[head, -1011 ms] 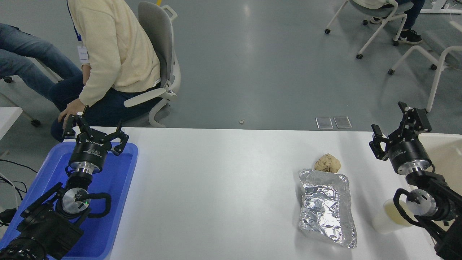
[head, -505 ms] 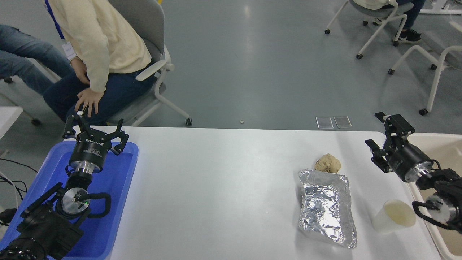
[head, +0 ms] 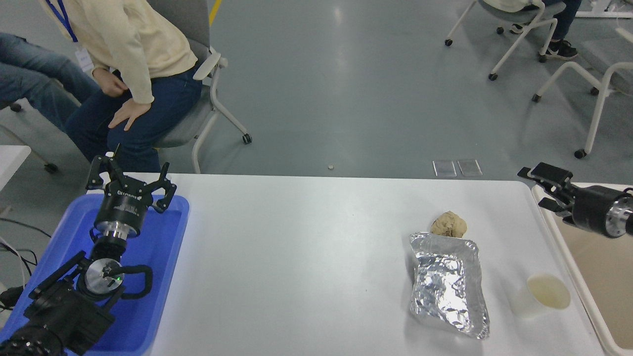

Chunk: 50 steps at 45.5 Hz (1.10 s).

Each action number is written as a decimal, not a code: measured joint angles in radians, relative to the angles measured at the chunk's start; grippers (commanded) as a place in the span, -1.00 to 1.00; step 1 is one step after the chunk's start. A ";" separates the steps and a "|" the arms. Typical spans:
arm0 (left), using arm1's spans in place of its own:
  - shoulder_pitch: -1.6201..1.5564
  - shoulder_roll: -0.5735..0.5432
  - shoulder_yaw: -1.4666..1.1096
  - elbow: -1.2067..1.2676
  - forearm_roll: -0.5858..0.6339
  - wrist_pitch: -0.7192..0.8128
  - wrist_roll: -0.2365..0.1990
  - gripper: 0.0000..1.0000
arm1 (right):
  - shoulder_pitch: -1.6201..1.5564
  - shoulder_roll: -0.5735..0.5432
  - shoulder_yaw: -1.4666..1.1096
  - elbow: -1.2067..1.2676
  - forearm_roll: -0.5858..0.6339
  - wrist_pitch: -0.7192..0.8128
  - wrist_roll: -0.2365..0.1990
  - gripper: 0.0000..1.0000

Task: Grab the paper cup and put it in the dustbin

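So in the last second the right arm has mostly turned its gripper nearly on the spot: the right gripper (head: 548, 189) is still up near the dustbin's rim, now pointing back toward the table. Its fingers look spread apart, nothing between them, though the angle's poor so I wouldn't swear how wide.

The dustbin, that big beige tub, looks bare inside as far as I can see; most of it runs off frame. The blue tray (head: 168, 247) is well away from the dustbin, with the left gripper (head: 129, 184) parked over it, fingers splayed, empty.

The cup stands upright just beside the dustbin's rim, with the foil tray (head: 447, 284) on its other side. It's light and thin-walled, so it'll crush or tip easily. I'd pinch gently across the wall below the rim.
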 measured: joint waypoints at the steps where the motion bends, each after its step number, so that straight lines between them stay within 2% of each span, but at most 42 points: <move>1: 0.000 0.000 0.000 0.000 0.000 0.000 0.000 1.00 | 0.040 0.007 -0.049 0.022 0.000 0.004 0.000 1.00; 11: 0.000 0.000 0.000 0.000 0.001 0.000 0.001 1.00 | 0.325 0.119 -0.381 0.167 -0.030 0.151 0.003 1.00; 26: 0.000 0.000 0.000 0.000 0.001 -0.001 0.000 1.00 | 0.610 0.304 -0.534 0.234 -0.193 0.515 -0.011 1.00; 35: 0.000 0.000 0.000 0.000 0.001 0.000 0.000 1.00 | 0.744 0.379 -0.540 0.248 -0.236 0.633 -0.050 1.00; 43: 0.000 0.000 0.000 0.000 0.001 0.003 0.000 1.00 | 0.825 0.442 -0.535 0.261 -0.253 0.679 -0.106 1.00; 50: 0.000 0.000 0.000 0.000 0.001 0.003 0.000 1.00 | 0.861 0.463 -0.513 0.265 -0.251 0.693 -0.124 1.00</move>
